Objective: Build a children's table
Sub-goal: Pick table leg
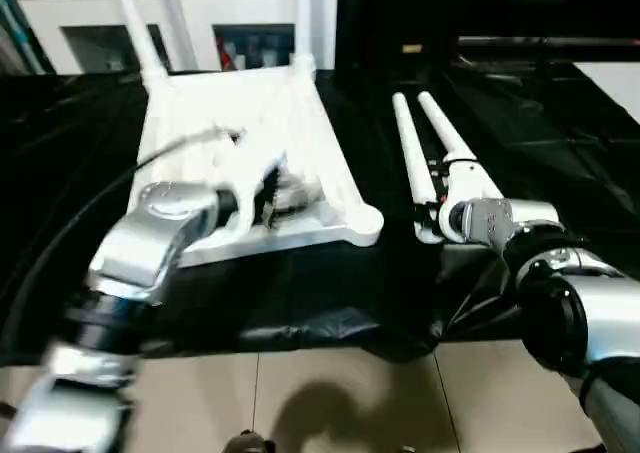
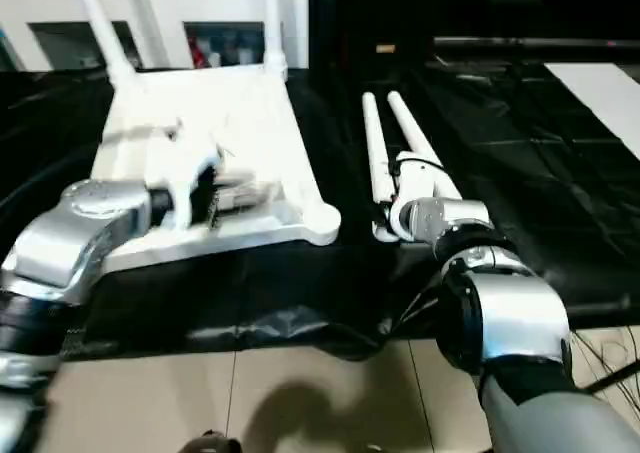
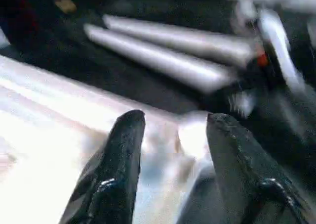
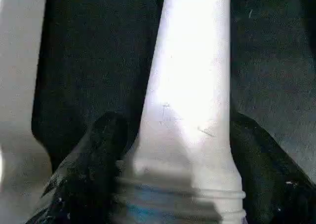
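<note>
the white table top point(image 1: 250, 163) lies upside down on the black-covered tabletop point(image 1: 560, 123), ribbed underside up so its round corner sockets face upward to take legs. two legs already stand upright in the far corners point(image 1: 135, 23), which suggests the job is about half done. the near corner socket point(image 1: 362, 223) is empty.

two loose legs point(image 1: 420, 153) lie side by side on the black cover, just beside the top's right edge, within the right arm's reach. the right tool point(image 4: 177, 184) has its fingers on either side of the thick end of one loose leg, clamped on it as far as the wrist view shows, likely to lift it. the left tool point(image 3: 170, 135) hangs unclenched above the top's near edge, holding nothing, perhaps to steady it.
</note>
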{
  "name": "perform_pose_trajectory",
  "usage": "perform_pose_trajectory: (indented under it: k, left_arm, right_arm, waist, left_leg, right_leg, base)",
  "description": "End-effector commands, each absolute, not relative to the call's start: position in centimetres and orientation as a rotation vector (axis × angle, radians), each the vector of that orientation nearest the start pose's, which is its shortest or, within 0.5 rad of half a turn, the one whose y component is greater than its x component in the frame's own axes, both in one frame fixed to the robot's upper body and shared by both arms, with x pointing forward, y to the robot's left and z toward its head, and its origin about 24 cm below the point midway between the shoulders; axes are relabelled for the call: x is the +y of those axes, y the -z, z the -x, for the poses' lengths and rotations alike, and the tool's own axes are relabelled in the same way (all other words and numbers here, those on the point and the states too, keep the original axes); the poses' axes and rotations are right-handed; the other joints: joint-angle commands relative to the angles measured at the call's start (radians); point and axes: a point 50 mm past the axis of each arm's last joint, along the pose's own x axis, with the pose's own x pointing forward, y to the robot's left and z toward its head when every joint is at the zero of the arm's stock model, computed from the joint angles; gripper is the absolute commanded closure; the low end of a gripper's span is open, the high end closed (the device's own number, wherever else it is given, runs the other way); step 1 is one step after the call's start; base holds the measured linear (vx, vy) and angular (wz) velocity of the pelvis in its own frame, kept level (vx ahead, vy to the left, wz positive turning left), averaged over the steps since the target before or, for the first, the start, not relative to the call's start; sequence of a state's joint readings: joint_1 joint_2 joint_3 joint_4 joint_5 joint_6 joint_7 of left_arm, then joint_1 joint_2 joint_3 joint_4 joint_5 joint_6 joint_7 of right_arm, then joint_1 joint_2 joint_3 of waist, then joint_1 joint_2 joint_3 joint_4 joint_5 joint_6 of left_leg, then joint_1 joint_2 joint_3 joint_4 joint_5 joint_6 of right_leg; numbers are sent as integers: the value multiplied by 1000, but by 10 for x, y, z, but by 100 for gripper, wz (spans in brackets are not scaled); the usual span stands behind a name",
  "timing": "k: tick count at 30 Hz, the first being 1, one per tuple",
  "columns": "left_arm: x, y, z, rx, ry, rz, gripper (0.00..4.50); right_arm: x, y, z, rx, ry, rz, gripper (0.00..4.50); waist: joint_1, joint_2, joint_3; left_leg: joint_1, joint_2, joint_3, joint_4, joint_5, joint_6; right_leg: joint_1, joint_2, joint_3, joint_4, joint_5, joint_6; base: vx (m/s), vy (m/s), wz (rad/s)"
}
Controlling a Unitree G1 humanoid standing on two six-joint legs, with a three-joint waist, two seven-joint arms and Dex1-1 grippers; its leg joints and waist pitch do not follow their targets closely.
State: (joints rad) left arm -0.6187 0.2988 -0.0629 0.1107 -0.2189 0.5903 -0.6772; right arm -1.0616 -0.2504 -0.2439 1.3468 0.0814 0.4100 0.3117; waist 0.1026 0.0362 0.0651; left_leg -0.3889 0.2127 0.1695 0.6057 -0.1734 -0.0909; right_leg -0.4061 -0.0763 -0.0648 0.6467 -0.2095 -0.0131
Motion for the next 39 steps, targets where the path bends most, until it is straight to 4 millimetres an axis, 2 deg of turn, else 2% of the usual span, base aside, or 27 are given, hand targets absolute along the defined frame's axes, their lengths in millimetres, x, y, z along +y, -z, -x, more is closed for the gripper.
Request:
perform_pose_trajectory:
  k: [1,2,5,6,8,9,10,11,12,13,14,15,16,19,20,21,22,24,25,26,27,28,29,30,31,33,39]
  left_arm:
    - [124,-144,-339,159,786,-34,185]
    - [120,-146,-343,123,758,11,185]
    - [117,-147,-351,123,710,118,152]
    - [115,-145,-354,184,742,217,149]
    - [109,-152,-358,194,822,408,144]
    - [109,-152,-359,191,817,413,125]
    - [108,-154,-365,178,774,442,113]
    - [107,-155,-366,182,768,456,109]
    - [106,-155,-367,185,764,466,108]
    - [103,-156,-368,190,769,516,100]
    - [101,-159,-370,185,774,563,87]
    - [98,-163,-371,173,782,632,76]
    - [96,-166,-372,166,788,671,71]
    - [95,-168,-375,174,790,703,65]
    - [95,-168,-375,176,786,703,48]
    - [96,-169,-379,175,766,706,48]
    - [98,-169,-383,165,734,721,38]
    - [99,-172,-386,146,726,749,32]
    - [99,-173,-386,138,731,764,32]
    - [99,-174,-387,136,733,775,32]
    - [98,-174,-387,137,733,780,32]
    - [98,-174,-387,138,729,780,32]
    - [98,-173,-387,139,724,780,32]
    - [99,-173,-387,142,713,783,32]
    - [101,-171,-388,146,700,800,32]
    - [104,-169,-389,144,684,825,69]
    - [105,-172,-388,132,702,842,118]
  right_arm:
    - [-165,-80,-396,544,-235,-190,178]
    - [-162,-87,-400,441,-266,-193,178]
    - [-158,-95,-402,323,-289,-233,179]
    - [-157,-97,-402,280,-299,-247,179]
    - [-150,-105,-396,133,-362,-288,180]
    - [-150,-105,-396,122,-366,-286,180]
    - [-145,-107,-385,21,-408,-256,181]
    - [-144,-107,-382,-6,-420,-248,181]
    - [-142,-107,-379,-25,-428,-243,181]
    - [-136,-103,-368,-76,-472,-222,181]
    - [-132,-101,-363,-96,-501,-209,181]
    - [-125,-99,-353,-136,-559,-165,181]
    - [-120,-98,-347,-163,-598,-130,181]
    - [-115,-99,-342,-190,-626,-120,181]
    - [-113,-99,-341,-196,-629,-125,181]
    - [-109,-102,-337,-216,-648,-134,181]
    - [-101,-105,-332,-241,-681,-127,181]
    - [-92,-106,-324,-247,-727,-104,181]
    - [-88,-105,-322,-244,-749,-96,181]
    - [-84,-104,-318,-250,-766,-81,181]
    - [-82,-103,-316,-255,-775,-75,181]
    - [-80,-103,-315,-256,-782,-75,181]
    - [-78,-104,-314,-258,-792,-76,181]
    - [-75,-104,-313,-260,-804,-73,181]
    - [-73,-103,-313,-255,-818,-59,181]
    - [-68,-100,-312,-238,-842,-26,181]
    - [-68,-100,-312,-229,-832,-14,181]
  waist:
    - [-2,7,-93]
    - [-3,8,-93]
    - [-9,4,-94]
    - [-9,3,-95]
    - [-7,3,-94]
    - [-5,2,-93]
    - [-7,12,-94]
    - [-6,8,-93]
    - [-9,10,-96]
    - [-10,18,-95]
    - [-12,13,-94]
    - [-12,27,-95]
    - [-13,17,-95]
    - [-21,21,-90]
    - [-22,21,-88]
    - [-24,24,-82]
    - [-23,28,-83]
    - [-24,26,-83]
    - [-26,21,-84]
    - [-25,26,-85]
    - [-25,21,-86]
    - [-26,25,-85]
    - [-27,15,-86]
    - [-24,22,-87]
    - [-26,24,-88]
    - [-26,24,-89]
    - [-18,22,-91]
  left_leg:
    - [8,1,4,-48,-87,23]
    - [8,1,5,-47,-89,29]
    - [11,3,7,-45,-90,61]
    - [13,-3,10,-43,-76,70]
    - [14,-2,9,-44,-77,82]
    - [15,0,8,-45,-79,92]
    - [15,2,5,-45,-76,100]
    - [16,2,6,-44,-74,106]
    - [14,0,3,-46,-65,109]
    - [14,-1,2,-44,-70,108]
    - [14,-3,3,-45,-72,109]
    - [15,-3,2,-44,-89,106]
    - [13,-2,1,-46,-103,102]
    - [10,-4,-2,-51,-132,94]
    - [13,-4,0,-51,-148,91]
    - [12,-6,1,-52,-160,90]
    - [15,-5,0,-53,-162,87]
    - [11,-6,-3,-56,-149,82]
    - [10,-6,-3,-56,-140,82]
    - [11,-5,-4,-56,-136,81]
    - [10,-4,-3,-55,-123,83]
    - [10,-3,-3,-55,-123,87]
    - [8,-3,-2,-56,-123,91]
    - [10,-2,-3,-55,-114,97]
    - [8,-2,-4,-54,-102,99]
    - [9,-2,-4,-53,-97,106]
    - [10,1,-4,-51,-68,128]
  right_leg:
    - [67,-46,31,-54,95,-284]
    - [67,-46,32,-54,95,-286]
    - [65,-46,34,-57,112,-288]
    - [66,-42,33,-55,118,-290]
    - [65,-44,33,-57,107,-294]
    - [66,-44,33,-60,107,-289]
    - [65,-45,33,-60,118,-289]
    - [63,-42,33,-64,126,-280]
    - [68,-43,32,-60,142,-279]
    - [67,-45,32,-62,136,-280]
    - [69,-42,32,-65,135,-276]
    - [68,-44,31,-67,126,-275]
    - [72,-45,31,-68,123,-275]
    - [74,-45,28,-74,57,-277]
    - [71,-45,29,-80,9,-273]
    - [69,-44,31,-87,-40,-261]
    - [68,-43,32,-90,-63,-240]
    - [73,-43,31,-90,-64,-220]
    - [73,-44,32,-90,-56,-218]
    - [72,-45,32,-88,-50,-221]
    - [72,-46,32,-85,-35,-229]
    - [69,-46,32,-86,-29,-235]
    - [71,-46,33,-86,-23,-237]
    - [69,-47,33,-83,-9,-242]
    - [69,-46,32,-81,14,-246]
    - [69,-47,32,-79,40,-254]
    - [69,-49,33,-75,89,-261]
  base:
    - [0,0,0]
    - [0,0,0]
    - [0,0,0]
    - [0,0,0]
    - [0,0,0]
    - [0,0,0]
    - [0,0,0]
    - [0,0,0]
    - [0,0,0]
    - [0,0,0]
    - [0,0,0]
    - [0,0,0]
    - [0,0,0]
    - [0,0,0]
    - [0,0,0]
    - [0,0,0]
    - [0,0,0]
    - [0,0,0]
    - [0,0,0]
    - [0,0,0]
    - [0,0,0]
    - [0,0,0]
    - [0,0,0]
    - [0,0,0]
    - [0,0,0]
    - [0,0,0]
    - [0,0,0]
